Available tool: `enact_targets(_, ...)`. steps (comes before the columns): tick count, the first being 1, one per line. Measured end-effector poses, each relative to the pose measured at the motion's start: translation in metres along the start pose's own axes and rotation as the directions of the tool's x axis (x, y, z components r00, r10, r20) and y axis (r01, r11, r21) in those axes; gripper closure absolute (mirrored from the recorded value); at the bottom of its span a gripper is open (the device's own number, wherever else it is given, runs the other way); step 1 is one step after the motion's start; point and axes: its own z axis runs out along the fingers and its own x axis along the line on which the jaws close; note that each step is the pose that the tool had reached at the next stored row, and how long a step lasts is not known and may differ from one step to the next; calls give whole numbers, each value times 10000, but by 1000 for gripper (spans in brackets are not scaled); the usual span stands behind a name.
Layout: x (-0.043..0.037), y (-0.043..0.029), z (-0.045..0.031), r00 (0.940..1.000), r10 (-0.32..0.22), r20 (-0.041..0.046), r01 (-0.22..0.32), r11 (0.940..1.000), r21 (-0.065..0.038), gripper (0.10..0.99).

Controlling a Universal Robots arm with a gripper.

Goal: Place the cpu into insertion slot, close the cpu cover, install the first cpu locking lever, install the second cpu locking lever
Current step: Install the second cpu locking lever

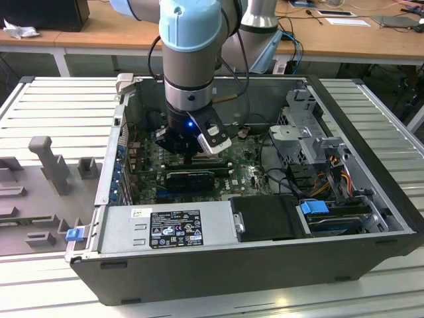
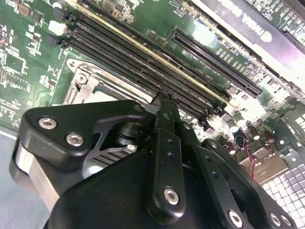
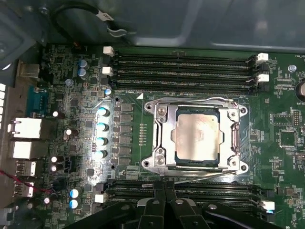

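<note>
An open computer case (image 1: 371, 218) is seen lying on a ribbed metal bench (image 1: 59, 106) in the exterior view, with the arm reaching down into it over the green motherboard (image 1: 245, 175). The hand (image 1: 187, 154) is held low, just above the board, near the middle of the case.

In the first wrist view the cpu (image 3: 198, 136) is seated flat in the insertion slot (image 3: 177, 162), grey metal face up. The cpu cover (image 3: 161, 138) is lowered around it, its silver frame lying flat on the socket's edges. Thin wire levers are seen along the cover's two long sides; whether they are latched cannot be told. Long black memory slots (image 3: 186, 71) run along both sides of the socket.

The hand (image 3: 165, 193) is clenched, its two black fingers (image 3: 157, 202) pressed together with nothing between them, their tips just beside the cover's edge over the adjacent memory slots. In the second wrist view the closed fingertips (image 2: 164, 102) are likewise seen at the socket's border.
</note>
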Motion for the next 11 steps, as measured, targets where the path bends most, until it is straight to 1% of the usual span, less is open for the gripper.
enact_targets(1, 5, -4, 2, 10000, -50, 2, 50, 9999, -90, 980)
enact_targets(2, 10, -5, 4, 10000, -85, 1, 85, 9999, -125, 980)
enact_targets(5, 34, -6, 12, 9998, -180, -5, 179, 9997, -161, 980)
enact_targets(8, 53, -15, 55, 9998, -204, 3, 204, 9996, -188, 980)
enact_targets(9, 54, -20, 66, 9998, -204, 4, 204, 9996, -209, 980)
enact_targets(11, 59, -29, 86, 9998, -202, 11, 202, 9994, -293, 980)
